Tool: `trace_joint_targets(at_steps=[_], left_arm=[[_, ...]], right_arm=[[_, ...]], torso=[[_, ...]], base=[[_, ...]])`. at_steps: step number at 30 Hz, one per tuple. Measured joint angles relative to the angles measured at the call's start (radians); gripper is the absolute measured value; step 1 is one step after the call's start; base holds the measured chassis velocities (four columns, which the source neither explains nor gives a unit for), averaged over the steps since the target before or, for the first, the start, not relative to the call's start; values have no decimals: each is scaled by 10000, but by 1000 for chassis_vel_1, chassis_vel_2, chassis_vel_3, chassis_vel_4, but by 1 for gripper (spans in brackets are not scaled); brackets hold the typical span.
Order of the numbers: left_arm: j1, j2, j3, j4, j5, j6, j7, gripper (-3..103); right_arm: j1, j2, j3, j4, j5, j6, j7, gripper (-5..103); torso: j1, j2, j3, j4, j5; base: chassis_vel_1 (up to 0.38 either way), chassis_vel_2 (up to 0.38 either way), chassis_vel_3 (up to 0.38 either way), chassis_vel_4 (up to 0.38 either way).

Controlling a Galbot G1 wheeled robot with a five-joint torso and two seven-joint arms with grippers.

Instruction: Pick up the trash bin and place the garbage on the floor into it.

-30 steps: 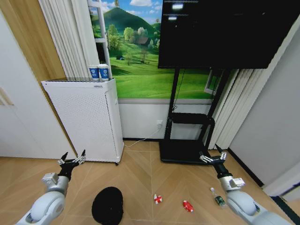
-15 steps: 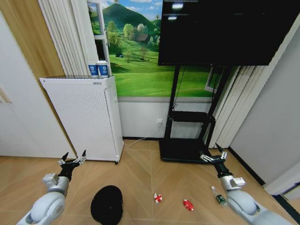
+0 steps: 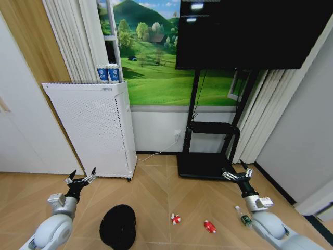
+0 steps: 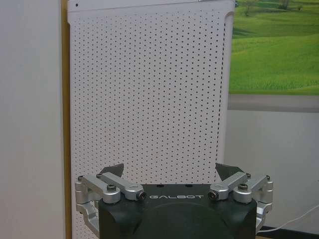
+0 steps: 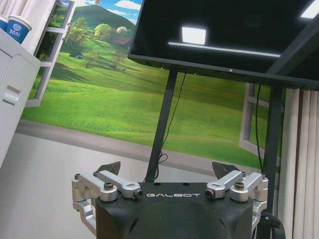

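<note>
While both hands (image 3: 79,178) (image 3: 237,174) hang open and empty, the trash bin (image 3: 118,227) sits between them.

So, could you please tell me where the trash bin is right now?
In the head view, the trash bin stands on the floor at lower left of centre, in front of the white perforated cabinet, with the red-and-white piece to its right.

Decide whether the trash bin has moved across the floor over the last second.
No. The trash bin keeps its place beside the red-and-white piece and the floor planks; the whole head view shifted slightly, so the camera moved.
</note>
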State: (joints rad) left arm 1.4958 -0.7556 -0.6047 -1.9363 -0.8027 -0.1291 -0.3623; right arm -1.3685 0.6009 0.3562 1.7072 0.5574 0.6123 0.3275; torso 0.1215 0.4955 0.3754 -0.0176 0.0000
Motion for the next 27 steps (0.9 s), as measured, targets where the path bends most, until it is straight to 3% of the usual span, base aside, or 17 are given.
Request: trace_joint_targets(at_steps=[19,27], left_arm=[[294,-609,-65,72,232,4,-11,100],[539,-1228,-10,220,586,-72,64,100]], right_arm=[[-66,191,-108,-118,-93,51,-152,100],[-70,428,-289,-328,-209,148,-278,100]], torso=[[-275,-717,-442,0,0],[-423,-1088,-668,0,0]], base=[[0,0,0,0],[0,0,0,0]])
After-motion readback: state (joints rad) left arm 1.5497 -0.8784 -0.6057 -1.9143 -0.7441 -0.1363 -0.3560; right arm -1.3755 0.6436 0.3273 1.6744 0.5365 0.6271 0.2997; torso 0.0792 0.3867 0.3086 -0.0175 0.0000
